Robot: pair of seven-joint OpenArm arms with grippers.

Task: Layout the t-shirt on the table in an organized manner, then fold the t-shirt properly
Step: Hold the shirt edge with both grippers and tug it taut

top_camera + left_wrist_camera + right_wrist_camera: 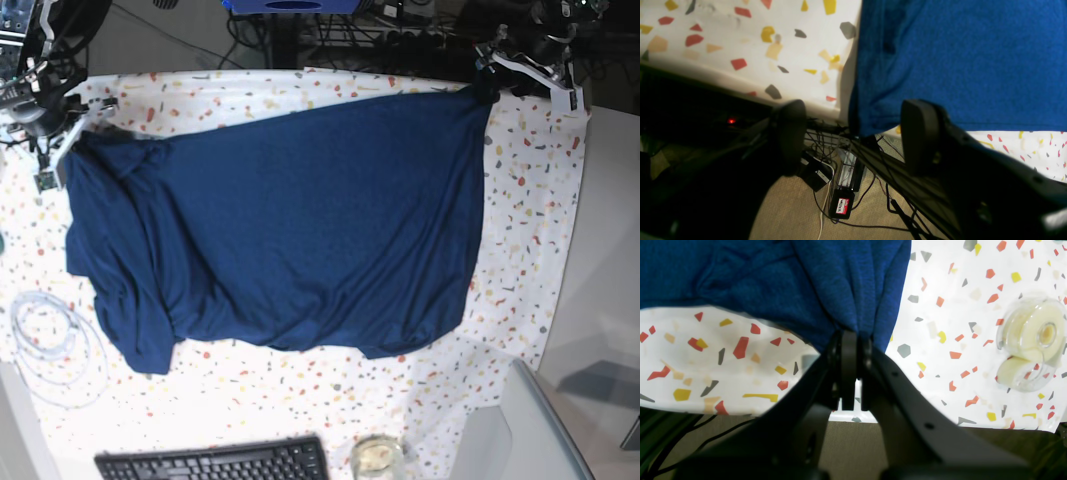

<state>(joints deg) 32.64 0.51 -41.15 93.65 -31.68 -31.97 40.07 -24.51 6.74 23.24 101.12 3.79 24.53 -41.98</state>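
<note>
The large, plain dark navy-blue soft fabric t-shirt [280, 220] is lying spread across the middle of the wide flat table [530, 200], whose white cloth is speckled with red, orange, yellow and grey flecks. Most of the shirt is lying flat, while its side toward the right gripper is bunching into loose folds.

In the left wrist view, the black left gripper [853, 136] is hovering at the table's edge, and a corner of the t-shirt [960, 63] is hanging just between and beyond its fingertips. Its jaws are standing well apart, released; whether either fingertip is touching the fabric cannot be told.

In the right wrist view, the black right gripper [850, 340] is sitting at another corner of the t-shirt [800, 280], with the fabric gathering into pleats that run straight down into the jaws. The jaws are clenched together on that pinch of cloth, grasping the shirt at its edge. In the base view, this gripper [62, 135] is resting at the shirt's corner opposite the one by the left gripper [487, 78].

Beside the t-shirt in the right wrist view, a clear plastic tape dispenser with a pale roll [1030, 340] is lying on the table, well apart from the jaws. Near the table's front edge, beyond the shirt, a black keyboard [215, 462] is lying; a coil of white cable [50, 335] is lying beside the shirt.
</note>
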